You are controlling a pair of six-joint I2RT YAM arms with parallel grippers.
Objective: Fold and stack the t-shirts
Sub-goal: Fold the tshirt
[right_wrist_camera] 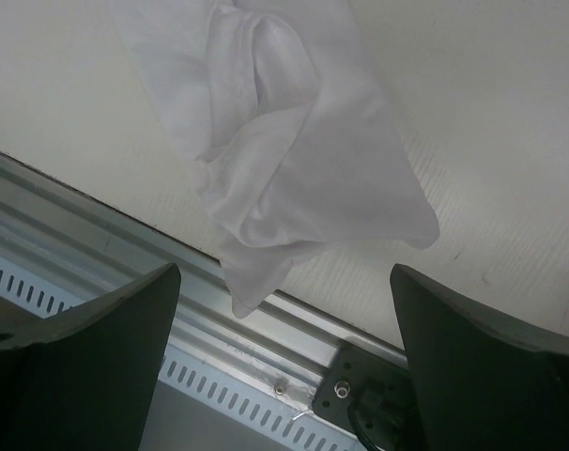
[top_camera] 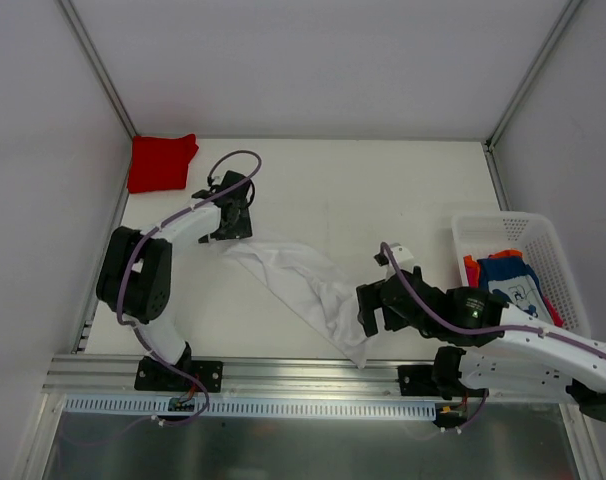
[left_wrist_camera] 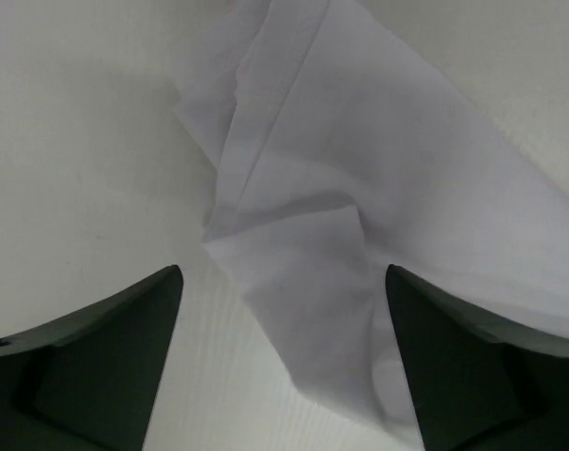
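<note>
The white tee (top_camera: 303,285) lies rumpled on the tabletop (top_camera: 383,190), slanting to its near edge. The left gripper (top_camera: 233,230) hangs open over its far end, the right gripper (top_camera: 375,318) wide open over its near end; neither grips it.

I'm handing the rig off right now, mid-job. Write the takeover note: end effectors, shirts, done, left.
Left end effector: open, over the far end of the white t-shirt, holding nothing.
Right end effector: open, over its near end, holding nothing.
White t-shirt: bunched diagonal strip on the table, near tip over the front edge.
Done: red t-shirt folded at the far-left corner.
Left: fold and stack the white one; blue t-shirt and orange-red t-shirt in the basket.
</note>
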